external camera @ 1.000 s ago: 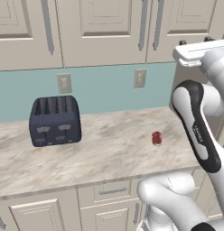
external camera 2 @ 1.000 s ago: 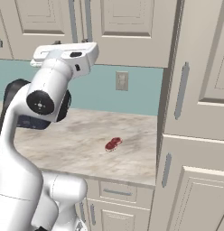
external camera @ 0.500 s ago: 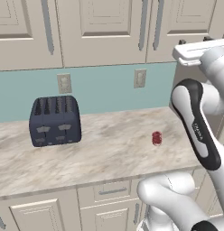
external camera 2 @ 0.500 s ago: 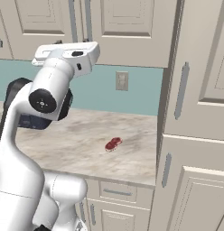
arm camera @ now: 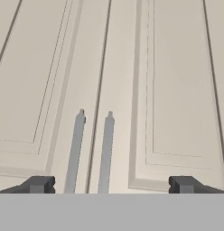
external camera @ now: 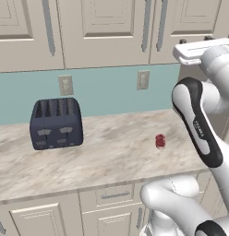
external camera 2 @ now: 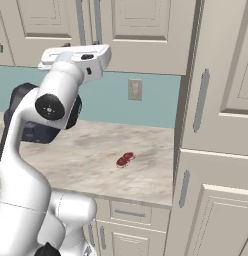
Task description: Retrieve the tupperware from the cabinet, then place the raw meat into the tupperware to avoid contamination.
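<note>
Looking along the hand, we see the fingers [arm camera: 41, 184] spread wide apart with nothing between them, the gripper [arm camera: 111, 185] facing the closed doors of the cabinet [arm camera: 172, 90]. Two grey bar handles [arm camera: 74, 151] stand upright side by side between the tips, one on each door, either side of the seam where the doors meet. We cannot tell whether the fingers touch the doors.

From the base views, we find the hand raised high in front of the cabinet [external camera: 102, 32], with the arm [external camera: 197, 122] bent up from the near right. Below on the worktop [external camera: 107, 152] lies the meat [external camera: 160, 141], a small red chunk, alone toward the right end. Well apart from it, far left, stands the dark blue toaster [external camera: 56, 122] against the teal wall [external camera: 102, 90], which carries two outlets [external camera: 143, 79].

From the right side, we see the meat [external camera 2: 125, 159] near a tall cabinet unit [external camera 2: 216, 125].
</note>
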